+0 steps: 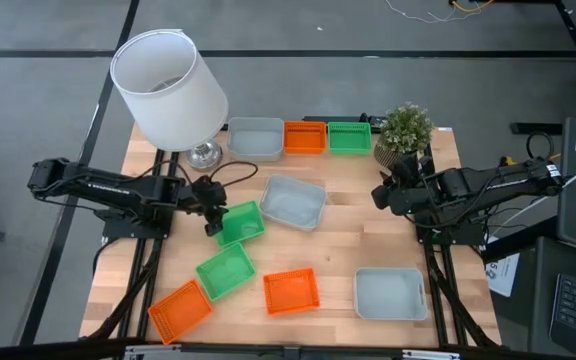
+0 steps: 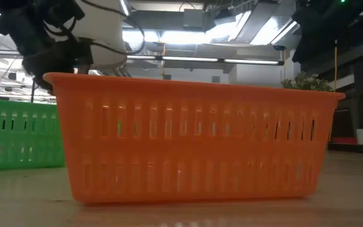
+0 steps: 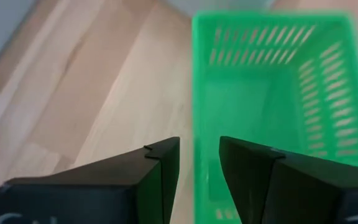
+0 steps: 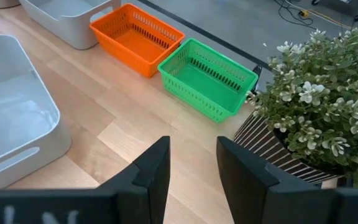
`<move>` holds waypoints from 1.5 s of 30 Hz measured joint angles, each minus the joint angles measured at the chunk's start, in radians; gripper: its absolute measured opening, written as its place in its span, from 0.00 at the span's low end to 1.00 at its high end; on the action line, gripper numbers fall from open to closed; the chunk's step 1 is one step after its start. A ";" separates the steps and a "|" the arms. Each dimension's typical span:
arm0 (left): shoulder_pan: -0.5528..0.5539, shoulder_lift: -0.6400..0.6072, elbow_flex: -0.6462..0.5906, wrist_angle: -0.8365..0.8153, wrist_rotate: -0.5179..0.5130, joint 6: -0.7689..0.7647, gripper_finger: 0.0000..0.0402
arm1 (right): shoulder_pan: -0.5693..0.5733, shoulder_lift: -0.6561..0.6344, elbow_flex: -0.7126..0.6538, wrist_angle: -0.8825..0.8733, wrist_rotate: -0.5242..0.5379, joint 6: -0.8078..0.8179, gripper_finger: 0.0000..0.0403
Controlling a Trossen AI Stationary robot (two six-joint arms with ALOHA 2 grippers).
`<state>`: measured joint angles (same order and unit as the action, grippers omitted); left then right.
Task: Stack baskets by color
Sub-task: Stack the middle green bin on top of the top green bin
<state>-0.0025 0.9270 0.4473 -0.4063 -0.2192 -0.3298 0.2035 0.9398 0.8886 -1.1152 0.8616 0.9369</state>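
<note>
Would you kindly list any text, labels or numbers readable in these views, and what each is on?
None can be read.
Left tool: pale marks along its body, cut off at the picture's edge, unreadable.
Right tool: the same, unreadable.
Papers beside the table: print too small.
Baskets, such as the orange one: no lettering visible.

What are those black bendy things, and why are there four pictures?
They are two robot arms at a wooden table. One picture looks down from above, one peeks from table height, and two come from cameras on the wrists. Green, orange and grey baskets lie scattered, beside a lamp and a plant. The left claw is at the rim of a green basket, open, with one finger on each side of the wall. The right claw waits near the plant, holding nothing.
</note>
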 joint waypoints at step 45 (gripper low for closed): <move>0.018 0.402 0.669 0.244 0.064 0.311 0.00 | 0.000 0.001 0.000 0.015 0.043 0.009 0.33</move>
<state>0.0153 1.3293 1.1166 -0.1620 -0.1556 -0.0184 0.2035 0.9405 0.8886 -1.0998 0.9045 0.9454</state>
